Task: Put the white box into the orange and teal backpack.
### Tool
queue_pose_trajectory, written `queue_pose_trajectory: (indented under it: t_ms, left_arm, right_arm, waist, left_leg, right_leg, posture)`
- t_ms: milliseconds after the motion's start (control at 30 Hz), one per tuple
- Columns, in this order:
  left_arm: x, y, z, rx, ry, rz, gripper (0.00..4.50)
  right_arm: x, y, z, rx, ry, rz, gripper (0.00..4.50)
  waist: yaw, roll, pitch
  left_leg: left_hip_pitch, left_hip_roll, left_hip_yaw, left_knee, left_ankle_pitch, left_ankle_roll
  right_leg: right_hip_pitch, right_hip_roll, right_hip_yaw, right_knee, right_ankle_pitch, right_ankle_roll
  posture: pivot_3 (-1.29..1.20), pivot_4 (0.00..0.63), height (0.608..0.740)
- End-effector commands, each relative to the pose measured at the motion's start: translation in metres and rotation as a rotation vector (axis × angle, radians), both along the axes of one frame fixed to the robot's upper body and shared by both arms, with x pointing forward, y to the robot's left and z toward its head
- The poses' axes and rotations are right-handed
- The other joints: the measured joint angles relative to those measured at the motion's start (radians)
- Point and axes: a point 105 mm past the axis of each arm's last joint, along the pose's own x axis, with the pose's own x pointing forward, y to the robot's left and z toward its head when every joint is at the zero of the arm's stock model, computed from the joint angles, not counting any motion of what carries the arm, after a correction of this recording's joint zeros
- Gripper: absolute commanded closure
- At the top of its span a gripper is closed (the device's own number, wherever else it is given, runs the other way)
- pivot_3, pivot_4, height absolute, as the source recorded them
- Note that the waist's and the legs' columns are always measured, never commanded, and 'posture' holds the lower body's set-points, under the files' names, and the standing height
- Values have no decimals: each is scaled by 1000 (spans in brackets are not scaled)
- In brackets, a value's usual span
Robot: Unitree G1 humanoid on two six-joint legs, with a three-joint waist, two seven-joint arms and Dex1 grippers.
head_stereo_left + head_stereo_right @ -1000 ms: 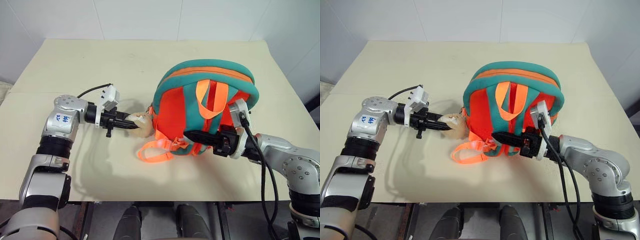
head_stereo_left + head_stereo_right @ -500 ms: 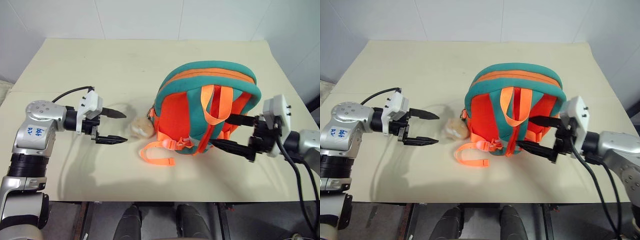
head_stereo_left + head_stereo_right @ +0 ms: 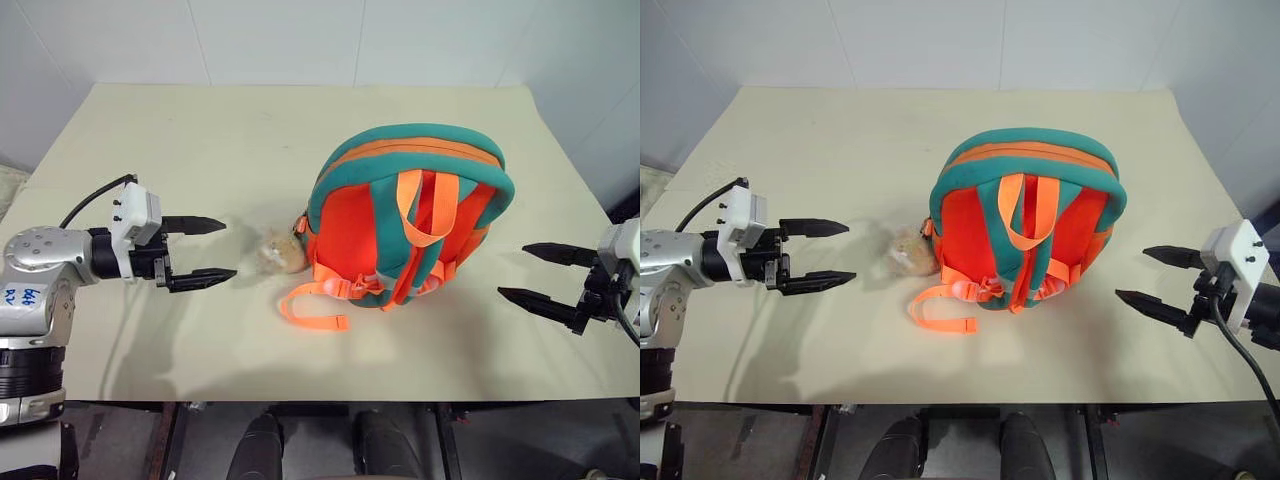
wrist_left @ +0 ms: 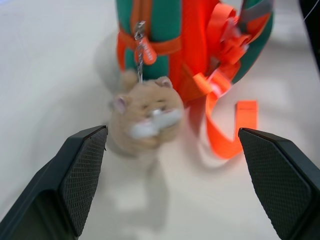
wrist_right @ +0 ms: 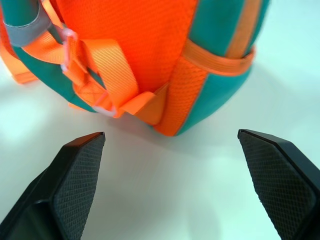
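— Where is the backpack (image 3: 412,215) relative to my two grippers?

— I see it standing on the table (image 3: 200,140), between them, straps facing me. The left gripper (image 3: 197,252) sits apart from it on one side, its fingers spread wide and holding nothing. The right gripper (image 3: 540,275) sits apart from it on the other side, also spread wide and empty.

— What lies straight ahead of the left jaws?

— The plush hamster charm (image 4: 145,115), lying on the table just beyond the fingertips and touching neither of them. It hangs from the backpack by a short chain with an orange tag. Beside it, a loose orange strap (image 4: 225,125) loops out onto the table.

— And ahead of the right jaws?

— The lower corner of the backpack, orange mesh with teal edging and an orange webbing band, a little beyond the open fingertips. There is bare table between the fingers.

— The white box?

— I cannot tell where it is.
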Motion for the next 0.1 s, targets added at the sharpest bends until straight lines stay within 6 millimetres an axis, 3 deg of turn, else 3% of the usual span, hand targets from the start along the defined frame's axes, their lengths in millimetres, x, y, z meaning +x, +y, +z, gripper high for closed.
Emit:
queue_pose_trajectory:
  t_ms: [33,100]
  left_arm:
    - [-2,-1,7,-15,-36,7,24]
    - [-1,-2,10,-25,-42,9,24]
  right_arm:
    - [0,1,19,-58,-76,42,0]
    - [2,3,24,-74,-113,52,0]
  waist:
    - [0,0,0]
    - [1,0,0]
  left_leg:
    - [0,0,0,0,0,0]
    - [0,0,0,0,0,0]
  right_leg:
    - [0,0,0,-1,0,0]
    - [1,0,0,-3,1,0]
  posture:
    - [0,150,740]
    - [0,150,740]
